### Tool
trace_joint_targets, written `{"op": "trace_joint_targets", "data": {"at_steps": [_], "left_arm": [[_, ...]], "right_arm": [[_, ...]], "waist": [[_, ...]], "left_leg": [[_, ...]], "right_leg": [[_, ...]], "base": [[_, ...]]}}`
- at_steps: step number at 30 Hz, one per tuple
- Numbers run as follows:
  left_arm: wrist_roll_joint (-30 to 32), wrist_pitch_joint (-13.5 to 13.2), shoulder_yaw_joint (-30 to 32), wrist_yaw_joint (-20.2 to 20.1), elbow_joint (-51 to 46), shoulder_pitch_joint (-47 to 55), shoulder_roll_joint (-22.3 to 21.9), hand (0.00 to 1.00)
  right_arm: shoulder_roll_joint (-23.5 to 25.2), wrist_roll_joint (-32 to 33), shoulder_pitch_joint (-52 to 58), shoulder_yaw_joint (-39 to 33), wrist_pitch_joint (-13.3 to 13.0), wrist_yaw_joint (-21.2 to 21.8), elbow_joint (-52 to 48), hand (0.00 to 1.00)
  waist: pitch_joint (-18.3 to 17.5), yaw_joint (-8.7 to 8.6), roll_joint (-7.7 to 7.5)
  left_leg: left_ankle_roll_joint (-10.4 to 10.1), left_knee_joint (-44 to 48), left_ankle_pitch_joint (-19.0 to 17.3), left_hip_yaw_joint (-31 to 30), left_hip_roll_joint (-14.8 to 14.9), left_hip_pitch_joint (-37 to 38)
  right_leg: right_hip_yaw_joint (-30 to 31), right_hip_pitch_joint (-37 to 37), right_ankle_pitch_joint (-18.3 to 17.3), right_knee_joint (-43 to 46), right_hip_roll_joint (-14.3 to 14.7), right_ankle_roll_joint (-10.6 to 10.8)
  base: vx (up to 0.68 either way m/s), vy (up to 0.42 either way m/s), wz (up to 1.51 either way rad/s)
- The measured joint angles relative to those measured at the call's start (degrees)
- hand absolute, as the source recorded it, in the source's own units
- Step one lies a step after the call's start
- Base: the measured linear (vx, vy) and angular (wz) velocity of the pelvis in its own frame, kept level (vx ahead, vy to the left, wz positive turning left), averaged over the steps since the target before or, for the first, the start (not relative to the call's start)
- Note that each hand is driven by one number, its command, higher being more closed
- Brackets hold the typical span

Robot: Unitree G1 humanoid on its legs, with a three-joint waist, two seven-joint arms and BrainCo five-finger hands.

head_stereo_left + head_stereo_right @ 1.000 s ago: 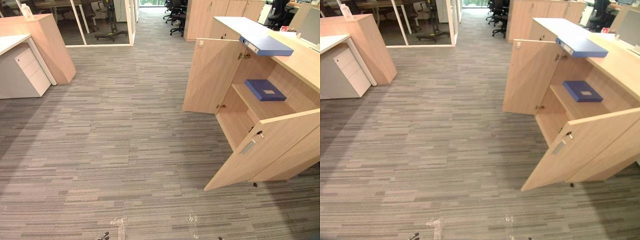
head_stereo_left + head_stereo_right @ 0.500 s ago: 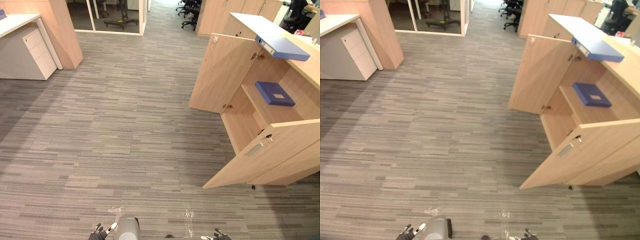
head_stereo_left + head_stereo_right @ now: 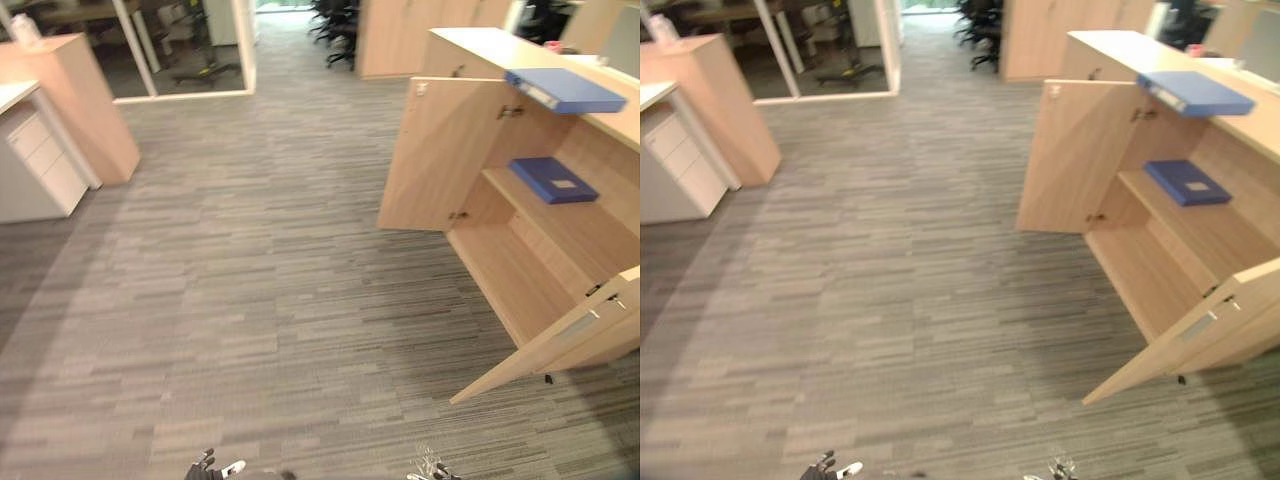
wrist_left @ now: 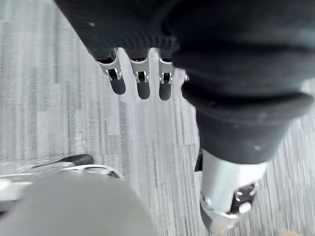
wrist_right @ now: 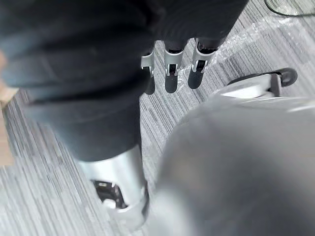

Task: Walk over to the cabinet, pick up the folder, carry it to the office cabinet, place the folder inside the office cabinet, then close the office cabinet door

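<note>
A blue folder (image 3: pixel 565 90) lies flat on top of the light wood office cabinet (image 3: pixel 470 45) at the right, its end jutting over the edge. A second blue folder (image 3: pixel 552 180) lies on the shelf inside. Both cabinet doors stand open: the far door (image 3: pixel 435 155) swung toward the aisle, the near door (image 3: pixel 560 345) at the lower right. My left hand (image 4: pixel 142 83) hangs low over the carpet with straight fingers and holds nothing; its tips show at the bottom edge (image 3: pixel 205 465). My right hand (image 5: pixel 172 73) hangs the same way, empty, fingers straight (image 3: pixel 437 472).
Grey striped carpet (image 3: pixel 260 270) spreads between me and the cabinet. A white drawer unit (image 3: pixel 35 165) and a wood cabinet (image 3: pixel 85 100) stand at the left. Glass partitions (image 3: pixel 190 50) and office chairs (image 3: pixel 335 30) are at the far end.
The camera has shifted as I walk: the open cabinet now sits farther right and the near door reaches the frame's edge. Only the fingertips of both hands show at the bottom.
</note>
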Motion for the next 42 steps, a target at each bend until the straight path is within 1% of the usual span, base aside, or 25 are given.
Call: {"op": "trace_joint_targets", "data": {"at_steps": [2, 4, 5, 8, 9, 10, 11, 12, 13, 15, 16, 18, 20, 24, 27, 28, 29, 30, 31, 34, 36, 38, 39, 40, 42], "left_arm": [[-1.3, 0.0, -0.5, -0.1, 0.4, -0.8, 0.0, 0.00], [-1.7, -0.1, -0.5, -0.3, 0.6, -2.1, -0.5, 0.00], [-1.9, -0.3, -0.3, -0.8, 1.7, -3.2, -0.5, 0.00], [-2.0, -0.3, 0.5, -1.4, 2.1, -3.6, -0.6, 0.00], [-2.1, -0.2, 2.0, -1.6, 2.1, -3.5, -0.8, 0.00], [-2.0, -0.2, 2.9, -1.6, 2.1, -3.3, -1.0, 0.00], [-1.8, -0.1, 4.3, -1.6, 2.1, -2.0, -1.6, 0.00], [-1.4, 0.0, 5.1, -1.6, 2.1, -1.8, -2.6, 0.00], [-0.8, 0.4, 8.1, -2.1, 2.0, -1.7, -4.8, 0.00], [-0.9, 0.9, 12.1, -2.1, 2.1, -1.6, -5.8, 0.00], [-1.8, 1.3, 15.0, -2.1, 2.0, -1.3, -5.7, 0.00], [-3.8, 2.3, 16.1, -2.1, 2.1, -0.8, -5.5, 0.00], [-4.8, 2.9, 16.3, -2.0, 2.1, -0.9, -4.3, 0.00], [-4.6, 2.8, 16.2, -1.2, 1.4, -2.5, -3.4, 0.00], [-4.6, 2.7, 16.2, -0.1, 1.4, -3.8, -3.3, 0.00], [-4.7, 2.6, 16.2, 0.1, 1.4, -3.9, -3.2, 0.00], [-5.0, 2.5, 16.3, 0.4, 1.4, -3.8, -3.0, 0.00], [-5.0, 2.4, 16.4, 0.4, 1.5, -3.7, -2.8, 0.00], [-5.2, 2.3, 16.5, 0.5, 1.5, -3.7, -2.5, 0.00], [-5.2, 2.1, 18.9, 1.3, 1.7, -3.2, -1.8, 0.00], [-5.1, 2.0, 18.8, 1.6, 2.9, -2.7, -1.3, 0.00], [-5.2, 1.9, 18.1, 1.5, 3.1, -1.1, -1.2, 0.00], [-5.1, 1.9, 17.8, 1.5, 3.1, -0.6, -1.1, 0.00], [-5.0, 1.8, 17.7, 1.5, 3.2, -0.3, -1.2, 0.00], [-4.7, 1.6, 17.5, 1.5, 3.8, -0.6, -0.4, 0.00]], "right_arm": [[0.2, 3.9, 0.6, 0.0, 0.0, 0.0, 0.0, 0.00], [0.4, 4.2, 0.5, 0.0, -0.1, 0.0, -0.5, 0.00], [0.6, 4.2, 0.1, 0.1, -0.2, 0.0, -0.8, 0.00], [1.4, 4.1, -0.8, 0.0, -0.2, -0.3, -0.6, 0.00], [1.1, 4.0, -1.6, -0.1, 0.3, -1.5, 0.9, 0.00], [1.0, 4.0, -1.6, 0.0, 0.6, -1.6, 1.0, 0.00], [0.1, 4.0, -3.4, -0.3, 1.6, -1.7, 3.3, 0.00], [-1.3, 3.8, -5.0, -0.6, 2.4, -1.7, 5.1, 0.00], [-3.1, 4.9, -5.2, -0.7, 3.7, -1.3, 4.4, 0.00], [-2.1, 8.4, -4.8, -0.2, 3.2, -0.2, 2.3, 0.00], [-1.5, 9.8, -5.0, 0.9, 2.7, -0.1, 1.2, 0.00], [-1.8, 10.2, -5.5, 7.5, 2.6, -0.5, 0.7, 0.00], [-0.5, 10.1, -7.4, 12.1, 2.5, 0.3, 1.2, 0.00], [-0.4, 9.9, -10.6, 14.4, 3.1, 1.3, 2.9, 0.00], [-0.4, 9.4, -11.7, 16.4, 3.3, 1.1, 2.9, 0.00], [-0.3, 9.2, -11.8, 16.4, 3.3, 1.1, 2.9, 0.00], [-0.1, 8.9, -11.7, 18.0, 3.3, 0.9, 3.2, 0.00], [0.2, 8.9, -11.8, 18.3, 3.3, 1.0, 3.1, 0.00], [0.5, 8.8, -12.3, 18.2, 3.3, 1.0, 3.2, 0.00], [1.4, 7.8, -12.6, 18.0, 3.2, 1.2, 3.6, 0.00], [1.3, 7.8, -10.9, 16.2, 2.0, 1.8, 3.7, 0.00], [0.5, 6.0, -6.8, 10.8, 1.5, 1.6, 2.8, 0.00], [-0.6, 5.4, -6.4, 10.8, 1.2, 1.4, 2.5, 0.00], [-1.1, 5.2, -6.3, 10.8, 1.1, 1.3, 2.5, 0.00], [-1.1, 4.6, -6.2, 10.6, 1.0, 1.1, 2.6, 0.00]], "waist": [[0.5, -1.88, 0.24], [1.6, -2.07, 1.01], [3.0, -2.19, 1.25], [3.5, -2.17, 1.31], [3.9, -1.75, 0.92], [3.9, -1.74, 0.86], [3.9, -1.69, 1.20], [3.8, -1.62, 2.15], [3.0, -1.54, 5.11], [2.6, -1.86, 5.70], [2.8, -1.49, 5.24], [3.3, -0.93, 4.51], [3.9, 0.16, 2.57], [4.6, 1.69, 0.25], [5.1, 1.82, 0.01], [5.4, 1.97, -0.02], [5.0, 2.89, -0.40], [5.1, 3.06, -0.47], [5.5, 3.10, -0.76], [5.8, 4.14, -1.59], [5.9, 4.15, -1.59], [6.1, 3.90, -2.21], [6.1, 2.96, -2.22], [6.1, 2.67, -2.11], [6.0, 2.21, -1.86]], "left_leg": [[1.1, -1.1, -1.4, -1.1, 0.0, 5.2], [1.0, -2.5, -1.5, -1.6, 1.8, 8.3], [0.9, -2.7, -1.5, -1.9, 4.0, 9.3], [-1.9, -3.6, -3.2, -2.8, 6.4, 9.9], [-3.5, -4.2, -4.2, -2.9, 6.3, 11.8], [-4.2, -4.0, -5.0, -3.0, 6.3, 12.6], [-5.3, -2.7, -7.6, -4.3, 7.4, 13.4], [-5.8, -1.8, -8.8, -4.6, 8.9, 13.4], [-6.2, -0.7, -10.0, -4.2, 12.3, 13.4], [-7.7, 9.8, -9.5, -5.9, 16.2, 9.1], [-5.5, 26.2, -7.5, -7.7, 20.5, 2.3], [-4.7, 44.3, -3.8, -10.0, 24.5, -4.7], [-5.0, 54.3, -6.4, -10.0, 24.0, -10.2], [-5.5, 43.4, -10.0, -9.2, 17.2, -17.4], [-6.8, 18.3, -7.9, -17.6, 11.6, -20.7], [-7.2, 14.3, -5.5, -20.1, 10.7, -20.6], [-8.7, 9.3, 1.4, -23.9, 8.6, -18.8], [-8.4, 8.7, 4.9, -25.4, 7.0, -17.8], [-7.7, 10.1, 5.6, -25.5, 6.4, -17.7], [-4.6, 16.3, 0.2, -19.6, 5.6, -15.0], [-2.6, 13.9, -1.6, -15.7, 4.6, -9.6], [-0.2, 10.0, -3.2, -10.9, 1.4, -2.3], [0.4, 8.8, -3.7, -9.7, 0.9, -0.1], [0.6, 7.8, -3.8, -8.9, 0.8, 1.3], [0.5, 5.2, -4.2, -7.4, 2.1, 3.6]], "right_leg": [[-7.1, -2.5, -1.8, 10.7, -2.6, -1.4], [-13.5, -4.4, -8.1, 9.1, 0.0, -0.9], [-17.8, -5.2, -10.3, 0.7, 3.6, -0.4], [-19.2, -5.5, -8.2, -19.3, 7.6, 0.4], [-19.1, -4.8, -4.6, -28.0, 7.5, 0.2], [-19.2, -4.3, -2.5, -29.9, 7.4, -0.2], [-19.5, -3.2, 3.0, -29.4, 7.8, -0.8], [-20.6, -3.1, 1.7, -28.4, 8.9, -1.4], [-22.5, -3.3, -0.8, -28.2, 12.1, -1.7], [-25.1, -1.3, -3.4, -28.5, 14.5, -2.9], [-25.0, 2.4, -4.5, -31.2, 17.5, -3.9], [-22.8, 6.7, -4.8, -34.8, 21.8, -6.6], [-19.3, 11.5, -5.7, -37.7, 24.4, -8.1], [-13.5, 17.1, -5.6, -42.2, 24.8, -7.9], [-9.0, 20.2, -6.8, -44.6, 24.3, -5.7], [-8.1, 20.6, -7.3, -44.8, 24.0, -5.3], [-5.4, 20.7, -9.1, -44.2, 22.6, -3.6], [-4.4, 20.6, -10.3, -42.9, 21.6, -2.7], [-3.8, 20.6, -11.3, -41.9, 21.0, -2.1], [-0.6, 20.1, -13.1, -33.5, 17.5, -0.3], [0.1, 14.4, -13.5, -17.8, 14.6, -0.3], [-7.2, 7.9, -9.0, 1.9, 5.7, -6.8], [-12.4, 7.7, -7.7, 4.6, 2.3, -8.1], [-14.9, 7.8, -8.0, 5.2, 0.8, -7.8], [-21.5, 7.0, -11.8, 2.4, 0.7, -3.7]], "base": [[0.32, 0.069, 0.20], [0.33, -0.053, 0.11], [0.20, -0.105, 0.17], [0.21, -0.197, 0.29], [0.25, -0.279, 0.13], [0.35, -0.380, 0.13], [0.28, -0.286, 0.12], [0.39, -0.360, 0.15], [0.45, -0.333, 0.19], [0.52, -0.395, 0.23], [0.48, -0.386, -0.03], [0.44, -0.312, -0.51], [0.45, -0.223, -0.86], [0.40, -0.081, -0.87], [0.39, 0.120, -0.68], [0.37, 0.205, -0.79], [0.40, 0.237, -0.76], [0.42, 0.250, -0.76], [0.46, 0.269, -0.59], [0.36, 0.256, -0.79], [0.29, 0.336, -0.92], [0.25, 0.355, -0.80], [0.16, 0.197, -0.65], [0.16, 0.154, -0.66], [0.20, 0.120, -0.66]]}}
